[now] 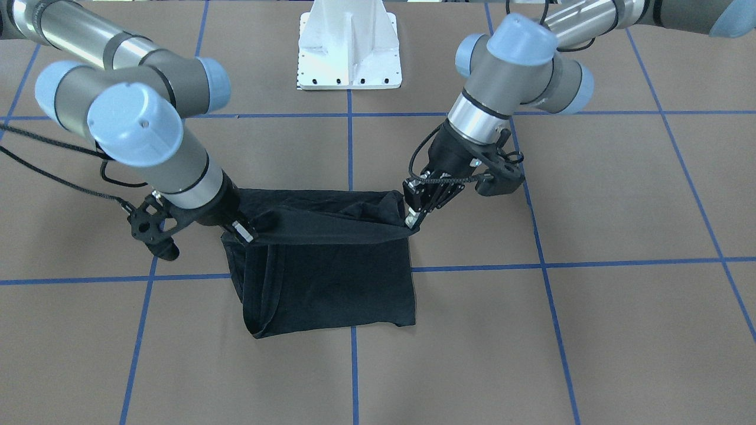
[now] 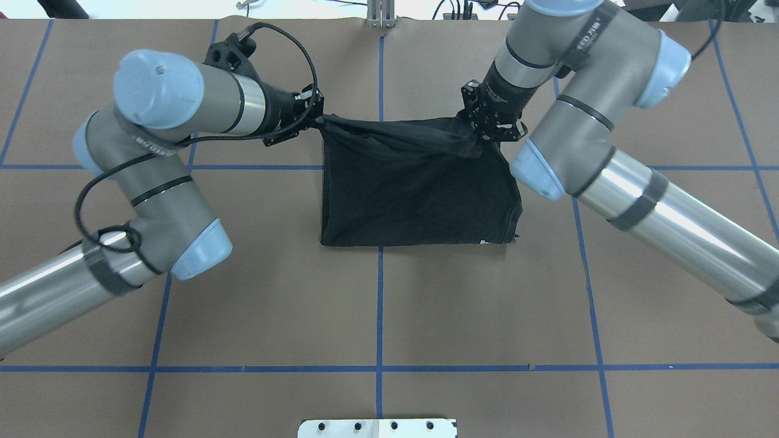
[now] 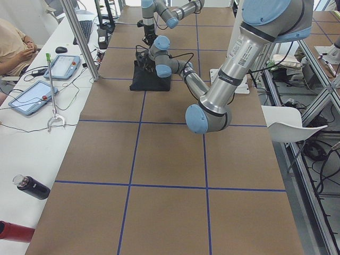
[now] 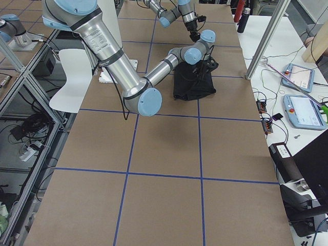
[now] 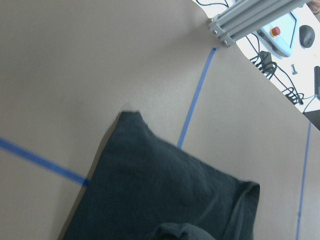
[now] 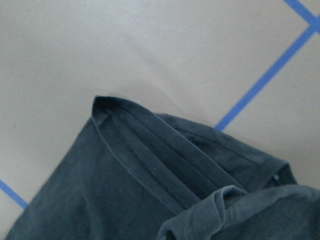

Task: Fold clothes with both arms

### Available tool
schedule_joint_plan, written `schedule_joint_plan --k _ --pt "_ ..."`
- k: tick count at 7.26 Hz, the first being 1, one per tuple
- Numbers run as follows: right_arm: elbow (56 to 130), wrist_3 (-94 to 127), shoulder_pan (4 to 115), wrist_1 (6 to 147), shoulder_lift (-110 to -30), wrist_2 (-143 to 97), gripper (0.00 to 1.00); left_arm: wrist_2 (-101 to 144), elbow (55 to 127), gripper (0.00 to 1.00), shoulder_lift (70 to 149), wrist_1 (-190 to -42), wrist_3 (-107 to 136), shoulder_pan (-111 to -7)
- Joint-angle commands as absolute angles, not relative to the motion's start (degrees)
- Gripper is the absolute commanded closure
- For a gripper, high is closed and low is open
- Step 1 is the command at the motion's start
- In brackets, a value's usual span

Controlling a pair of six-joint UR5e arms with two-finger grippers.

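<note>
One black T-shirt (image 1: 331,283) lies on one brown table (image 1: 620,330). There are two robot arms, the left arm (image 1: 502,77) and the right arm (image 1: 147,136), and each carries one gripper, two in all: the left gripper (image 1: 412,223) and the right gripper (image 1: 248,232). One white base mount (image 1: 349,53) stands between the arms. Along the sides are two touchscreen pendants (image 3: 62,66), one dark bottle (image 3: 32,187), one red bottle (image 3: 13,232), one white chair (image 3: 287,125) and one person (image 3: 13,45).

open table (image 2: 255,304), t-shirt (image 2: 420,194) between left arm (image 2: 182,109), right arm (image 2: 584,140)
</note>
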State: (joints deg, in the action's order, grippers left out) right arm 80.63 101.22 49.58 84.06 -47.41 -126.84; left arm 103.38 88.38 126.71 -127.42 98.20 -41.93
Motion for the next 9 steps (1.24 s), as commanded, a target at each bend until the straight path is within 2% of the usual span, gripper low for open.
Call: schedule_joint_plan --k 1,2,4,6,7,9 --pt "57.3 95.4 51.1 69.2 -38.5 -126.2 0.12 102.7 70.4 0.30 132.0 -139.4 92.4 -45.2" --pt "52.5 92.9 52.4 68.2 -34.1 -124.9 0.00 102.2 66.0 0.00 135.1 -140.5 90.6 -46.9" --pt "53.2 93.1 55.7 68.6 -32.6 -127.5 0.00 102.5 66.6 0.00 135.5 -140.6 90.0 -49.1" --pt "56.8 92.8 56.2 68.5 -35.2 -127.6 0.00 105.5 69.8 0.00 134.2 -140.0 89.0 -50.4" --pt "61.6 89.6 57.9 68.6 -39.7 -128.0 0.00 109.8 74.2 0.00 129.9 -139.8 83.4 -52.1" --pt "73.2 70.2 62.6 68.6 -55.0 -128.1 0.00 110.4 84.5 0.00 119.8 -137.1 65.8 -54.1"
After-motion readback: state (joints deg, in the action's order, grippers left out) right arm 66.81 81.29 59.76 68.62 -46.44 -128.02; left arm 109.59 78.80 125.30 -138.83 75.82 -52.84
